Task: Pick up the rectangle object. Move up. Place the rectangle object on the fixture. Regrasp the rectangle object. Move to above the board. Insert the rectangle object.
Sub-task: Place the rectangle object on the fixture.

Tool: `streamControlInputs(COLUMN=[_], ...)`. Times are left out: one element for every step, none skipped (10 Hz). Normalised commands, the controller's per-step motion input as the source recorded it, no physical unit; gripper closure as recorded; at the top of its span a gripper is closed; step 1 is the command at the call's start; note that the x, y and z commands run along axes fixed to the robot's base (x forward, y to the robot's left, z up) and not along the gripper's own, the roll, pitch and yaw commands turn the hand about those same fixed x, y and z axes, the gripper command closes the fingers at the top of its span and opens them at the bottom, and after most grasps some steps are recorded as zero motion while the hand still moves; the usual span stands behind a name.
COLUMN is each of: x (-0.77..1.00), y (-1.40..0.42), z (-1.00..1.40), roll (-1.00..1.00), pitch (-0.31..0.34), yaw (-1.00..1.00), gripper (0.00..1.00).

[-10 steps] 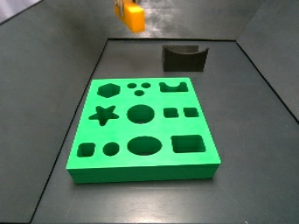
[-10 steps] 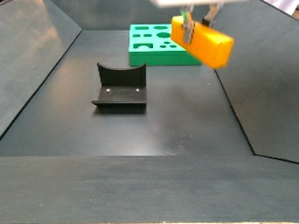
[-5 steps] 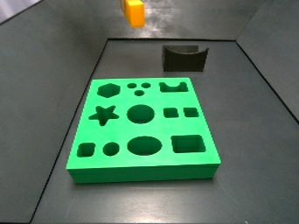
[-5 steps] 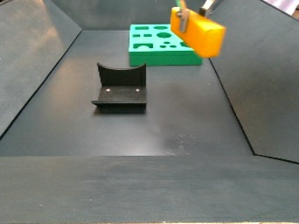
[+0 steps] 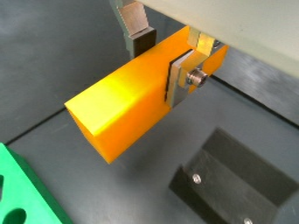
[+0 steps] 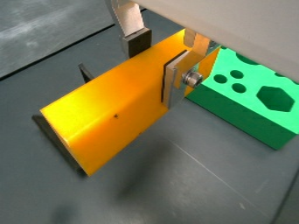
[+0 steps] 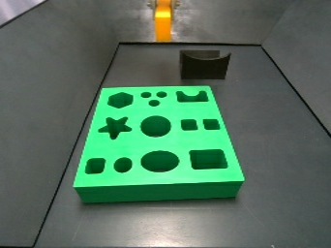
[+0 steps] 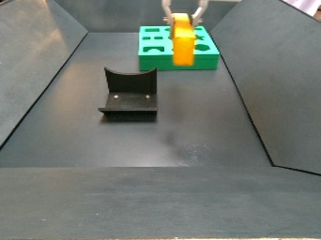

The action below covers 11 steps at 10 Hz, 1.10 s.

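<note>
The rectangle object (image 5: 128,101), a smooth orange-yellow block, hangs in the air with my gripper (image 5: 166,54) shut on the middle of its length. Both wrist views show the silver fingers (image 6: 176,79) pressed on its two broad faces (image 6: 111,122). In a side view the rectangle object (image 8: 183,42) hangs upright in front of the green board (image 8: 157,47); in another the rectangle object (image 7: 163,21) is high above the far end of the floor. The dark fixture (image 7: 203,63) with its U-shaped notch stands beyond the board (image 7: 158,145). The fixture (image 8: 129,94) is low and apart from the block.
Dark sloping walls (image 8: 51,66) enclose the floor on both sides. The board's corner (image 6: 251,101) and the fixture (image 5: 233,188) lie below the block in the wrist views.
The block has swung round with the gripper: it showed a broad face before and now shows a narrow edge in both side views. It has also shifted sideways.
</note>
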Motion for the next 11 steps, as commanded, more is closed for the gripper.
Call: streamControlInputs(x=[1.00, 1.00, 1.00, 1.00, 1.00, 1.00, 1.00, 0.94, 0.81, 0.66, 0.52], y=[-0.11, -0.09, -0.08, -0.07, -0.06, -0.05, -0.05, 0.44, 0.43, 0.31, 0.17], z=[-0.13, -0.11, -0.10, -0.09, -0.08, -0.06, -0.05, 0.59, 0.57, 0.41, 0.21], roll=[0.08, 0.08, 0.08, 0.08, 0.09, 0.10, 0.10, -1.00, -1.00, -1.00, -1.00], pitch=[0.077, 0.080, 0.085, 0.094, 0.102, 0.113, 0.122, 0.002, 0.013, 0.028, 0.038], yaw=[-0.14, -0.08, -0.05, -0.02, -0.01, 0.01, 0.01, 0.05, 0.05, 0.03, 0.02], gripper=[1.00, 1.00, 1.00, 1.00, 1.00, 1.00, 1.00, 1.00, 1.00, 1.00, 1.00])
